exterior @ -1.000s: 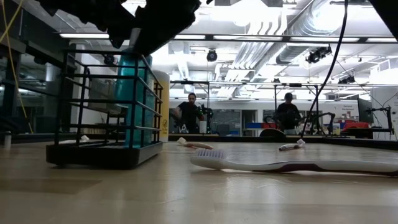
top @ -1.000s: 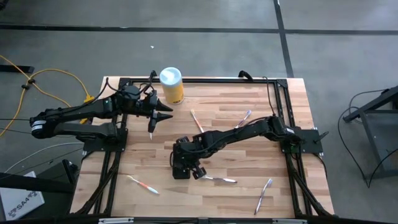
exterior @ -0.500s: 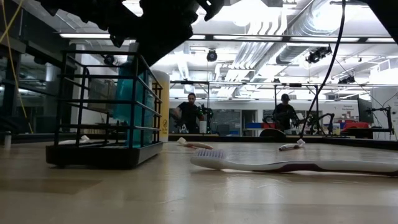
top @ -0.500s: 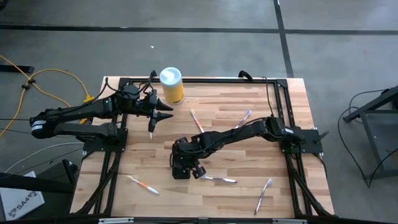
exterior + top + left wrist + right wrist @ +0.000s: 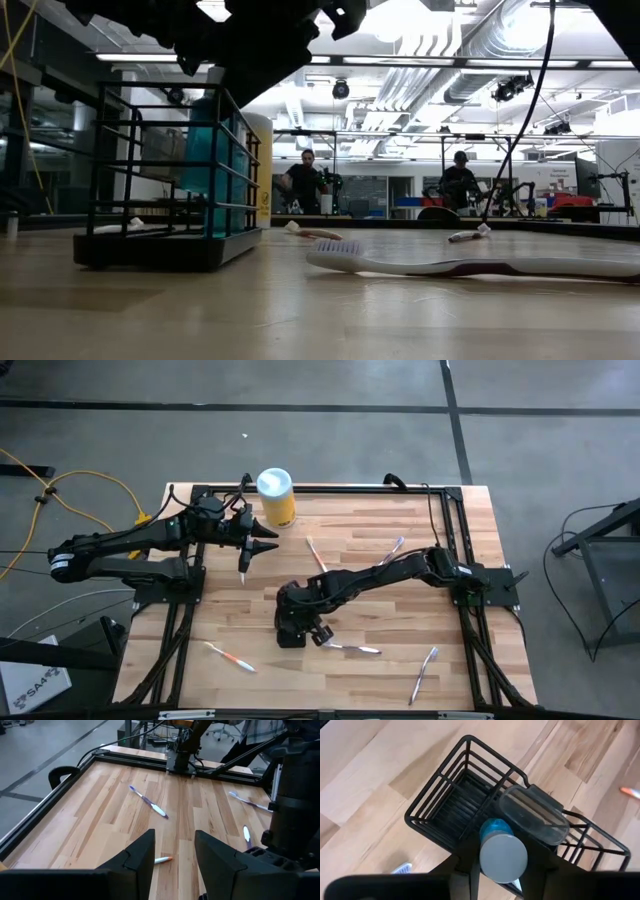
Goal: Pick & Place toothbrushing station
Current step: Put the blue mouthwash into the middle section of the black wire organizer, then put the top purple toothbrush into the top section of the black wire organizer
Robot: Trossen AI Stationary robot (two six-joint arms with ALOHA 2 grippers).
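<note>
Right hand [image 5: 296, 610] over the toothbrushing station [image 5: 170, 180] mid-surface [image 5: 400, 660]; we cannot tell its grip. Left hand [image 5: 174, 851] spread, near yellow canister [image 5: 275, 496]. Teal bottle [image 5: 496, 836] stands inside the station; toothbrush [image 5: 470, 262] beside it. Arm hides the station from above.

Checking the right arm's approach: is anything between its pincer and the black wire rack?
Nothing visible. The right pincer sits directly above the rack, its fingers straddling the blue bottle standing inside.

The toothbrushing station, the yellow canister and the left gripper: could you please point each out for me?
toothbrushing station [image 5: 165, 180]: low view, its black wire side.
yellow canister [image 5: 282, 510]: high view, its yellow body below the white lid.
left gripper [image 5: 175, 857]: left wrist view, between its open fingertips.
</note>
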